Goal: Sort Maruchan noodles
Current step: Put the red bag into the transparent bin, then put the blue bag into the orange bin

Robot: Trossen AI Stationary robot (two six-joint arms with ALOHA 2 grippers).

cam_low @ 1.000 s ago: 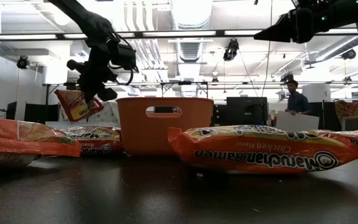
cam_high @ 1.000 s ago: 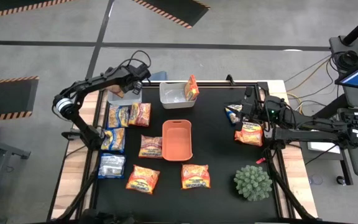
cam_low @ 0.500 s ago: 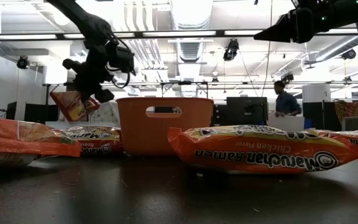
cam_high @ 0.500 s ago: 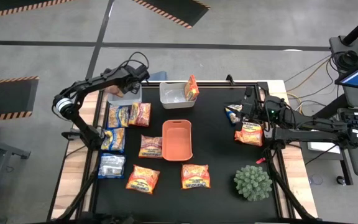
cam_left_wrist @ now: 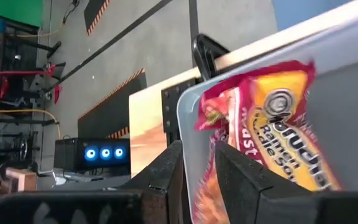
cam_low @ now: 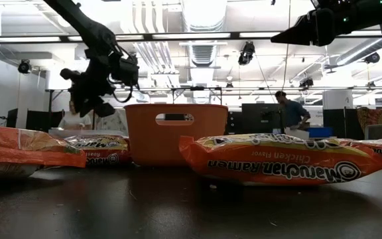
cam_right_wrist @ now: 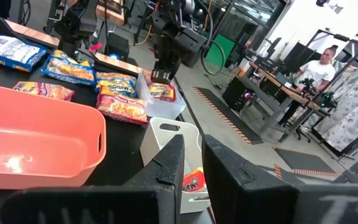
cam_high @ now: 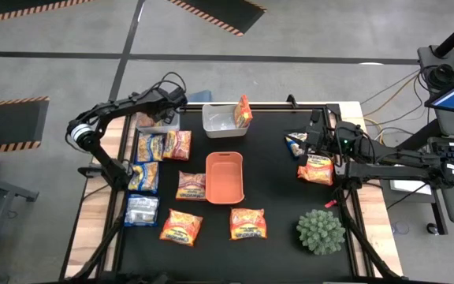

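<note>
My left gripper [cam_left_wrist: 197,155] hangs open over the clear bin [cam_high: 154,122] at the table's far left. An orange-red Maruchan packet [cam_left_wrist: 272,130] lies in that bin just past the fingertips. More noodle packets lie on the black mat: a group at the left [cam_high: 152,147], three in the middle and near part [cam_high: 191,185], and two under the right arm [cam_high: 315,170]. One packet [cam_high: 243,112] stands in the white bin [cam_high: 223,120]. My right gripper [cam_high: 302,142] waits high above the right side, slightly open, with nothing between its fingers. My left gripper has its fingers on either side of the packet's near edge [cam_left_wrist: 205,186], slanting down from the table's left side into the clear bin. Whether a finger touches the packet, I cannot tell. The packet rests in the bin.
An orange tray [cam_high: 225,177] stands mid-table and a spiky green plant ball [cam_high: 320,230] sits at the near right. The mat between the tray and the right arm is bare. Beyond the table, a person [cam_low: 287,109] moves about in the room.
My left gripper has sunk toward the clear bin and let go of the orange-red packet. The packet hung tilted below the fingers before and now lies in the bin. The person in the background has walked toward the left.
</note>
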